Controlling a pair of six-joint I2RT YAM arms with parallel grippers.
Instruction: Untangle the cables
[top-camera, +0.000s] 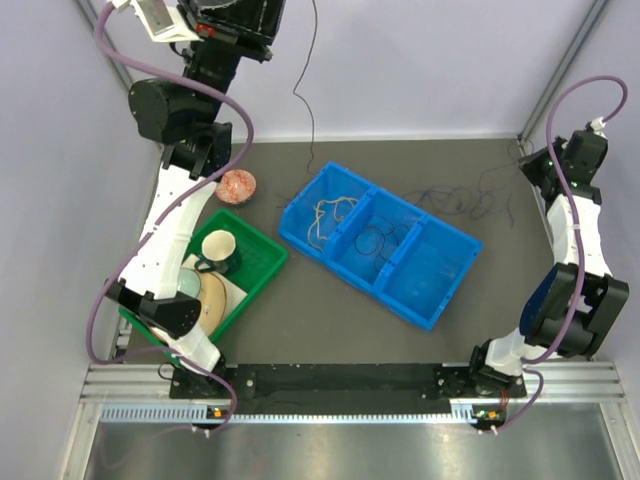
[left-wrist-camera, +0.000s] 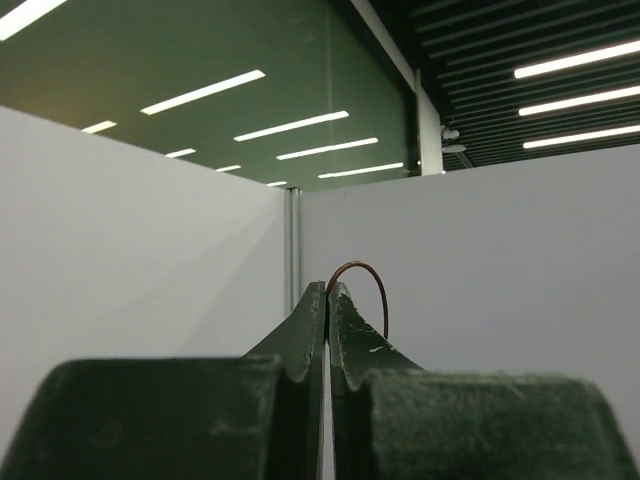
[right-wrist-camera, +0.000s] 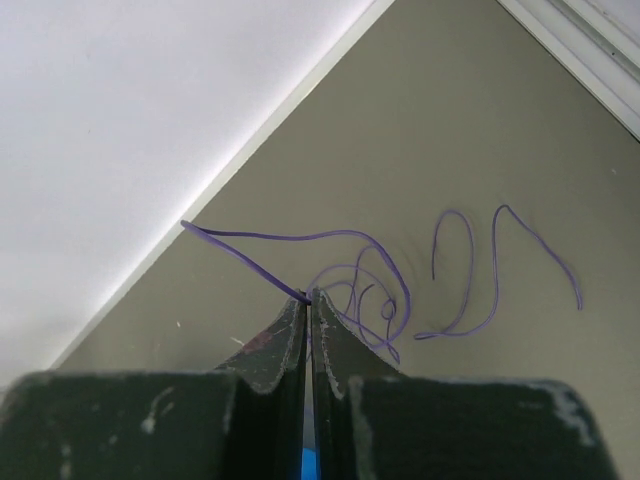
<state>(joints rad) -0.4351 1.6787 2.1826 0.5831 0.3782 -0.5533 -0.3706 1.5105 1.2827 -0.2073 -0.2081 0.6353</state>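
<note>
Pinching left gripper (left-wrist-camera: 327, 292): thin brown cable (left-wrist-camera: 372, 280)
Right gripper (right-wrist-camera: 310, 296): pinching purple cable (right-wrist-camera: 340, 236)
Blue bin (top-camera: 330, 262): cream cables (top-camera: 325, 215) inside

Bin (top-camera: 435, 272) centre, cables (top-camera: 330, 215) in it; loose cable (top-camera: 470, 200) behind-right on table (top-camera: 300, 310); tray (top-camera: 256, 265) left, holding mug (top-camera: 220, 250).

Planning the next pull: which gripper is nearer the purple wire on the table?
Right. The right gripper pinches the purple wire on the far right; the left gripper, pinching a brown wire, is raised high at far left.
</note>
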